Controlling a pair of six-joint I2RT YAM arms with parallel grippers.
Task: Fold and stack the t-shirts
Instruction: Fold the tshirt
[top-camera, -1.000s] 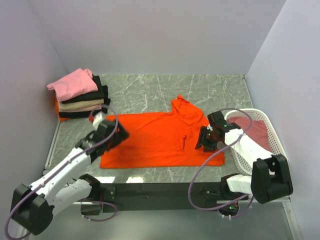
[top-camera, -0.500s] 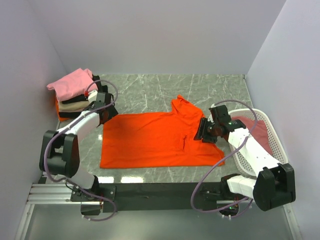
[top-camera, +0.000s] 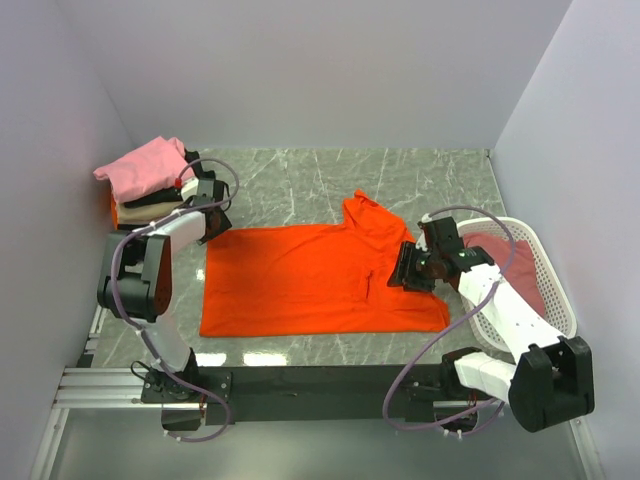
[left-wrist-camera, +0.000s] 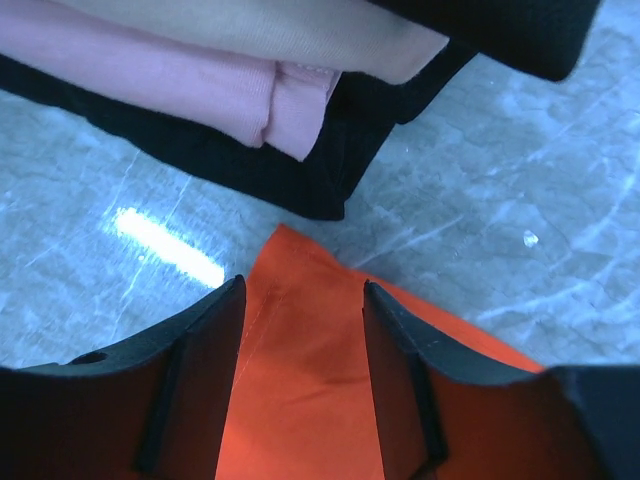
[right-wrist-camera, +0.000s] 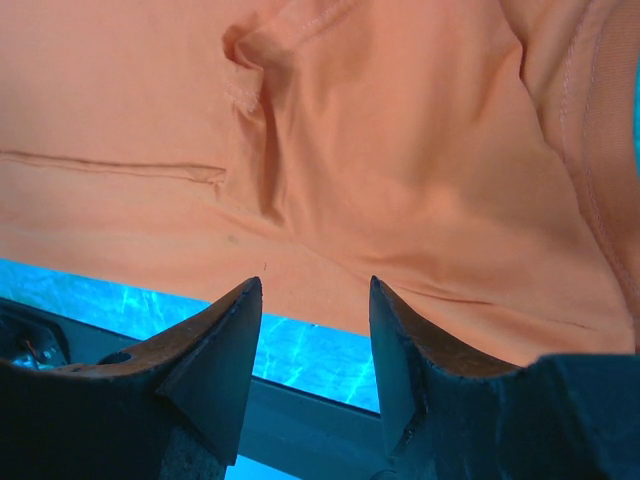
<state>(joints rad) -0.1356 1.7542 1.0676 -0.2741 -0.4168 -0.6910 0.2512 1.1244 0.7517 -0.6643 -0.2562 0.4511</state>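
Grey marbled tabletop (top-camera: 300, 180), pale walls on three sides, black rail (top-camera: 300, 380) along the near edge. Orange t-shirt (top-camera: 300, 285) lies spread flat mid-table, with one flap sticking out toward the far wall. Folded stack (top-camera: 160, 205) sits in the far-left corner, pink shirt (top-camera: 145, 168) on top, black and beige layers under it. White lattice basket (top-camera: 553, 300) at the right edge holds a dusty rose shirt (top-camera: 512, 262).

Bare marble is free behind the orange t-shirt, plus a thin strip in front. It's tight on the left, where the left gripper (left-wrist-camera: 302, 285) sits low between the stack and the shirt's far-left corner, fingers partly spread with that corner between them. Can't tell if the pads touch the cloth. Right gripper (right-wrist-camera: 315, 285) is over the shirt's right side, just beside the basket, fingers apart, nothing pinched.

Right arm covers part of the basket, and the lower stack layers are hard to separate
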